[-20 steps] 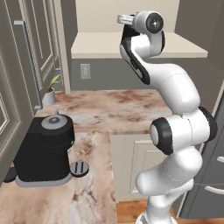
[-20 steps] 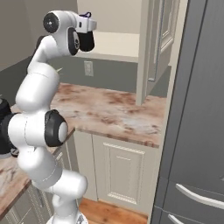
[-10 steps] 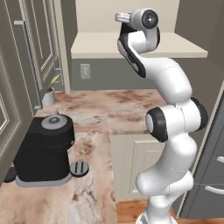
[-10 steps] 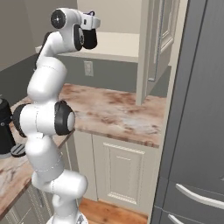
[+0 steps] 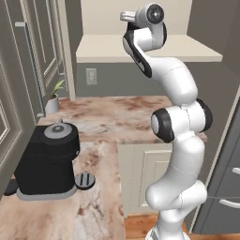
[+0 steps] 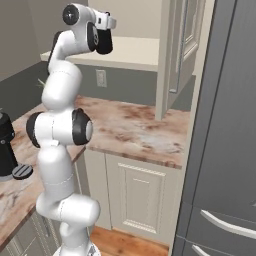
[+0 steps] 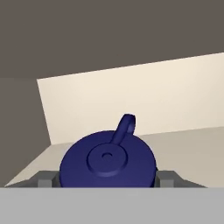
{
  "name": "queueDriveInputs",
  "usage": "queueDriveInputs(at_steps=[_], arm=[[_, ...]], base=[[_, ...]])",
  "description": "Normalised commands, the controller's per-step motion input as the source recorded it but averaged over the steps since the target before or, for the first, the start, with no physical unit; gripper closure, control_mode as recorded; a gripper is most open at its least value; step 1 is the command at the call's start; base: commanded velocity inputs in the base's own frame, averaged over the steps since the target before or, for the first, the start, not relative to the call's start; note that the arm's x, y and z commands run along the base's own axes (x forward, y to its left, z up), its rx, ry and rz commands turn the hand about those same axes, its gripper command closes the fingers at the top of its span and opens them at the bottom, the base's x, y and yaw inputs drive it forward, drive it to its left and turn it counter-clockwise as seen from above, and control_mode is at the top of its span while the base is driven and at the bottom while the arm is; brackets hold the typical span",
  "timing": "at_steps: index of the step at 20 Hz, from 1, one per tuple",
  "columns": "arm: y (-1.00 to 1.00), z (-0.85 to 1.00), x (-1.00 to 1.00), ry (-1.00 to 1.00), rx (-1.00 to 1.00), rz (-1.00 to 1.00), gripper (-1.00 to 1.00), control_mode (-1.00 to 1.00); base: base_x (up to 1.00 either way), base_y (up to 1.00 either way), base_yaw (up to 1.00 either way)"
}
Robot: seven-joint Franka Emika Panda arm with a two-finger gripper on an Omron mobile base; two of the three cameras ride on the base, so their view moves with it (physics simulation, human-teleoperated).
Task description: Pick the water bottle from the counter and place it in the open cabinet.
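One water bottle (image 7: 108, 159), catalogued at the open cabinet (image 5: 140, 49). In the hand view its dark blue screw cap faces the camera, the small side loop rising behind the cap, and a grey finger pad (image 7: 46, 179) sits tight against each side of it: the gripper (image 7: 108, 180) is clamped on the bottle. Behind the cap lie the cabinet's cream back wall and cream shelf board; whether the bottle's base touches the shelf cannot be told.

Arm: white, with dark joints, reaching up to the level of the cabinet's shelf. In the right base view the hand, seen as a dark shape (image 6: 104, 41), is just in front of the cabinet's opening, above the shelf's front edge.

Cabinet: cream interior, grey frame; in the right base view its cream panelled door (image 6: 181, 47) stands swung open to the right of the opening.

Below the cabinet:
- a grey wall with a pale outlet plate (image 5: 91, 76);
- the counter (image 5: 117, 117), beige marble mottled rust-brown;
- a small potted plant (image 5: 54, 97) at the counter's back left corner;
- a black coffee machine (image 5: 49, 161) well to the lower left of the cabinet, on the nearer stretch of marble.
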Motion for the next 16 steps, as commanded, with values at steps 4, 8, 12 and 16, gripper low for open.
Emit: queueDriveInputs(at_steps=[4, 8, 12, 16], arm=[[0.1, -0.31, 0.46, 0.09, -0.02, 0.0, 1.0, -1.0], [0.13, -0.39, 0.41, 0.07, -0.06, 0.0, 1.0, -1.0], [0.19, -0.49, 0.35, 0.04, -0.06, 0.0, 1.0, -1.0], [0.11, -0.44, 0.36, 0.0, -0.02, 0.0, 1.0, -1.0]], base=[[0.0, 0.0, 0.0], [0.0, 0.0, 0.0], [0.0, 0.0, 0.0], [0.0, 0.0, 0.0]])
